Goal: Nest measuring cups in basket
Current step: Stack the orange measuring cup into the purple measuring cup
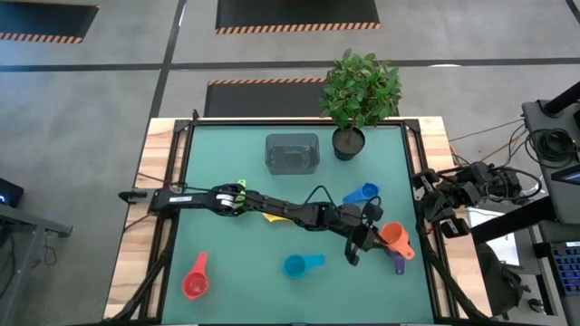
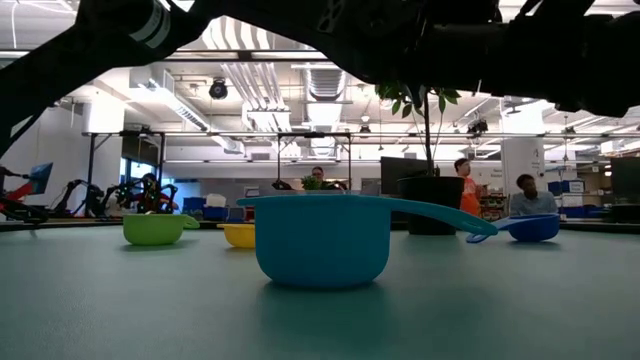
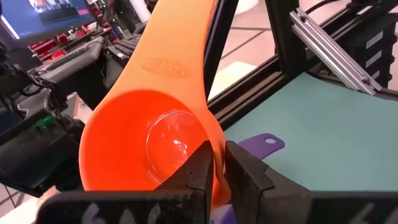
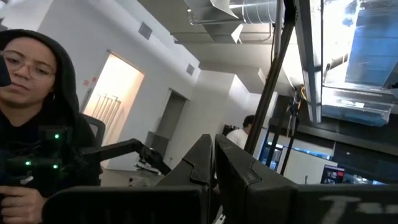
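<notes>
One orange cup [image 3: 143, 134] sits pinched by its rim in my left gripper [image 3: 217, 165], above the purple cup [image 3: 261, 145]. My right gripper [image 4: 214, 158], fingers closed on nothing, waits off the table's right edge.

Both arms are built of dark, nearly black links joined in series. On the left arm [image 1: 272, 206], seen from above, a white label with small dark marking is carried on the link nearest the base, and a thin black cable is looped in an arc above the forearm. The left claw [image 3: 217, 171] is formed of two matt black fingers with flat, angular, wedge-shaped tips, mounted on a broad black crossbar bearing faint pale lettering. The right arm [image 1: 471, 190] is made up of chunky black housings with bundled black cables trailing beside it. The right claw [image 4: 214, 168] shows the same pair of black wedge-shaped fingers on a crossbar marked with pale lettering.
</notes>
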